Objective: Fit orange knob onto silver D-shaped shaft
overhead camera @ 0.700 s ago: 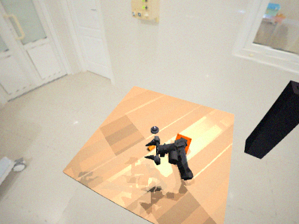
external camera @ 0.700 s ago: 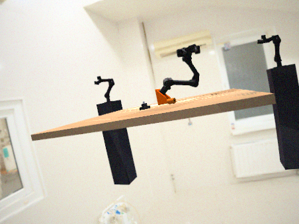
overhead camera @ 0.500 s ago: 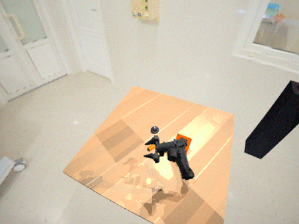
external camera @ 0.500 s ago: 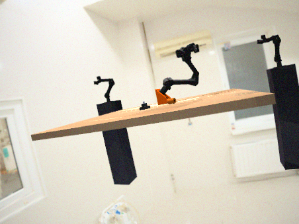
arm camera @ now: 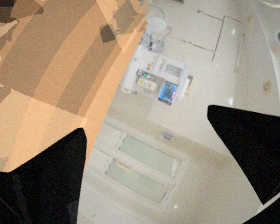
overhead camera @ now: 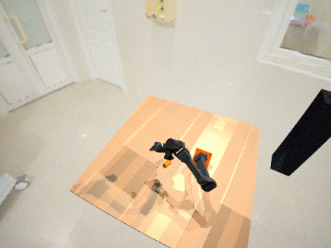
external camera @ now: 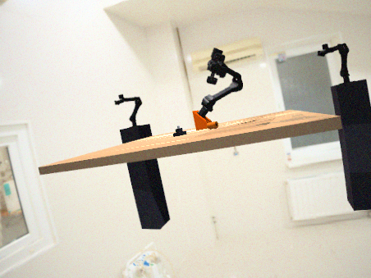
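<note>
The orange knob (overhead camera: 167, 163) (external camera: 212, 125) lies on its side on the wooden table (overhead camera: 110, 155) (external camera: 123, 155), close to the arm's orange base (overhead camera: 203, 154) (external camera: 199, 120). The small dark pedestal with the shaft (external camera: 179, 132) stands on the table a little way from the knob; in the top view the arm hides it. My gripper (overhead camera: 154, 148) (external camera: 212, 79) (arm camera: 149, 122) is open and empty, raised high above the table. The wrist view shows only the two dark fingers, the table's edge and the room floor beyond, with no knob or pedestal.
Two tall black pillars (external camera: 145, 178) (external camera: 353, 145) with small arms on top stand beside the table; one of them shows in the top view (overhead camera: 304, 137). The table's edges drop off to the floor.
</note>
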Controlling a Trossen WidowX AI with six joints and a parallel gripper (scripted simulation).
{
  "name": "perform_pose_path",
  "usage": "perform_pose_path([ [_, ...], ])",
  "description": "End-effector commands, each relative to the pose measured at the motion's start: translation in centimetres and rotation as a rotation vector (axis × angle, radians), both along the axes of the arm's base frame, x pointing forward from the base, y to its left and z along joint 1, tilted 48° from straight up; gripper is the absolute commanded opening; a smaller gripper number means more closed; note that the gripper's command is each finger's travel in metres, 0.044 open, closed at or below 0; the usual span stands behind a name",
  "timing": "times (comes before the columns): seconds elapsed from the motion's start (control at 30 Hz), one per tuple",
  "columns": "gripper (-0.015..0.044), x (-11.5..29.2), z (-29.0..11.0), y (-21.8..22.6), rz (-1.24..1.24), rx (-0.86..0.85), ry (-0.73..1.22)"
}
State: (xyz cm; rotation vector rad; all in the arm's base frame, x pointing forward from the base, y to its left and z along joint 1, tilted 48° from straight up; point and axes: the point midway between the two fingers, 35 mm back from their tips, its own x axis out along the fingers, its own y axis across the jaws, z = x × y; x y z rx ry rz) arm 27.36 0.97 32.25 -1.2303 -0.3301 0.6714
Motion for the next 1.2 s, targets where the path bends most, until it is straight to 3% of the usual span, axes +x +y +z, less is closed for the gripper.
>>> perform_pose_path([
  [0.0,0.0440,2.2,-6.9,2.3,0.028,0.178,0.460],
  [0.23,0.0440,1.1,-14.4,5.8,0.051,0.240,0.978],
  [0.47,0.0440,-3.2,-20.4,9.0,0.049,0.169,1.512],
  [1.17,0.0440,-3.4,-22.8,10.8,0.049,0.163,1.534],
])
